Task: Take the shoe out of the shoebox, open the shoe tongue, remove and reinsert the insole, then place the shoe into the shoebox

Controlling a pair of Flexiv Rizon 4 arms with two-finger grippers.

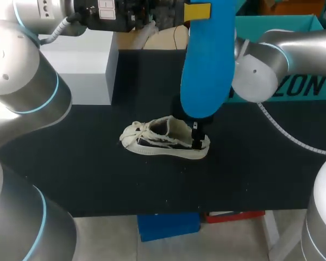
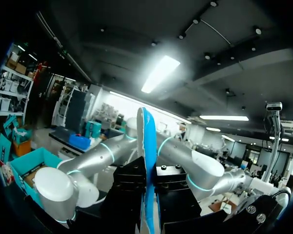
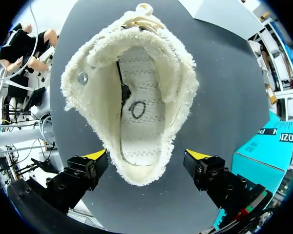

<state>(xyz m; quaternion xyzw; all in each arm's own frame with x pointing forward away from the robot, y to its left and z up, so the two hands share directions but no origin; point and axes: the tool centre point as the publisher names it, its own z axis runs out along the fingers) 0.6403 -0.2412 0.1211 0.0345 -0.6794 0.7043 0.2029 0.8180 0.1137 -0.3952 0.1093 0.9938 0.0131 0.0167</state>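
One shoe (image 1: 165, 138) lies toe-left; left pincer (image 2: 149, 187) clamps upright insole (image 1: 206, 65), right pincer (image 3: 147, 156) gapes wide.

The table (image 1: 98, 174) has a flat black top. Three items rest directly on it. A cream, fleecy shoe (image 1: 163, 138) stands on its sole near the middle, toe pointing to the robot's left, opening upward. A white box (image 1: 81, 65) sits at the far left. A teal shoebox (image 1: 293, 24) sits at the far right, well apart from the shoe.

Bright, even overhead light glints softly on the silver arms (image 1: 22, 70); the black table (image 1: 98, 179) looks matte.
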